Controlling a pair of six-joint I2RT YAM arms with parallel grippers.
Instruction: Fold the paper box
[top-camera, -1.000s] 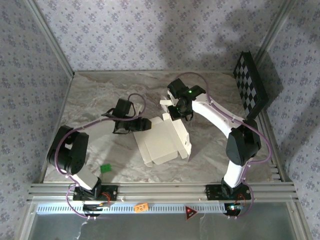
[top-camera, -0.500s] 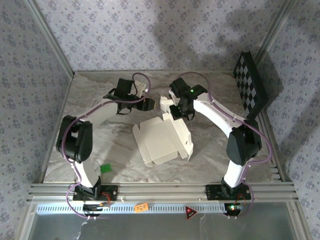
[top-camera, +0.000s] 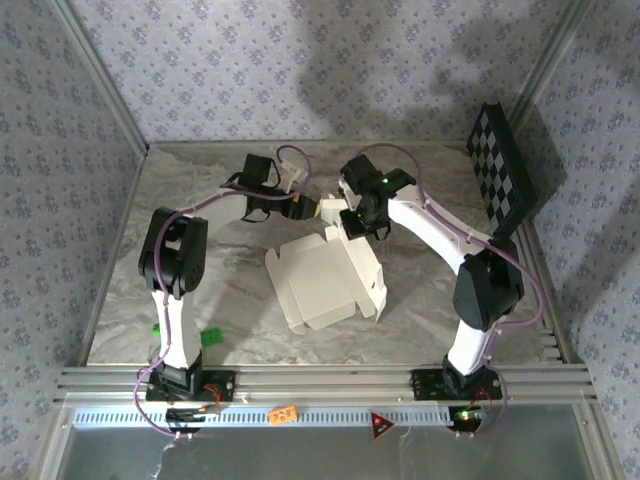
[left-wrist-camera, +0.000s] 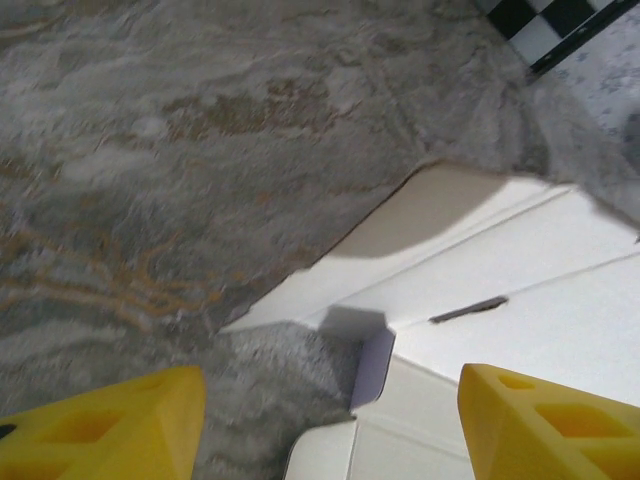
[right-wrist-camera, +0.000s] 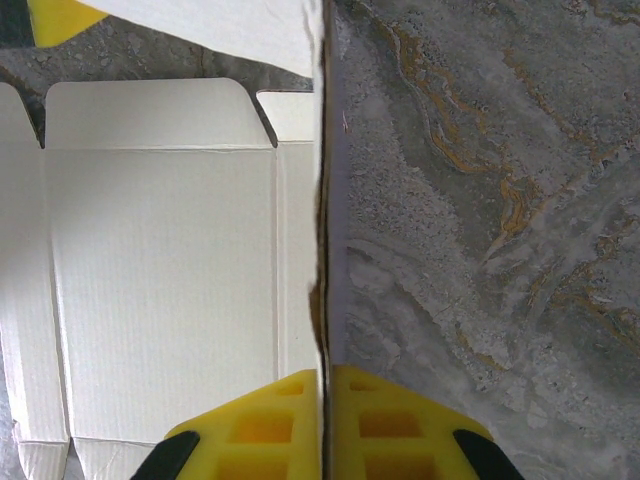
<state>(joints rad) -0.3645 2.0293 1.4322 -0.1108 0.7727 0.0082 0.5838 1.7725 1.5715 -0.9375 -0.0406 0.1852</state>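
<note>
Beneath both claws lies a worktop (top-camera: 200, 230) with a grey marble pattern veined in rust. It is walled on three sides by pale wallpaper (top-camera: 250, 70) with small floral sprigs and edged along the near side by a ribbed metal rail (top-camera: 320, 382). A black-and-white checkerboard panel (top-camera: 500, 165) leans at the wall well to the right of the right claw (top-camera: 347, 222). A small green object (top-camera: 211, 337) sits far behind the left claw (top-camera: 312, 209), near that arm's base.

The paper box (top-camera: 320, 285) is a flat flapped cut-out, cream side up, mid-worktop just on the near side of both claws. The two claws are close together at its far edge.

From above, neither claw's opening can be read; the wrist cameras settle it. The left wrist view shows its yellow fingers (left-wrist-camera: 110, 425) spread wide with nothing between them, hovering over a raised cream flap (left-wrist-camera: 520, 290) with a short slot (left-wrist-camera: 468, 309). A corner of the checkerboard shows beyond.

The right wrist view shows its fingers (right-wrist-camera: 270, 420) pressed together on the edge of an upright flap, seen edge-on. The lavender face is to the claw's right, and the flat cream panels (right-wrist-camera: 160, 260) lie to its left. A yellow tip of the left claw (right-wrist-camera: 55, 15) shows at the far left.
</note>
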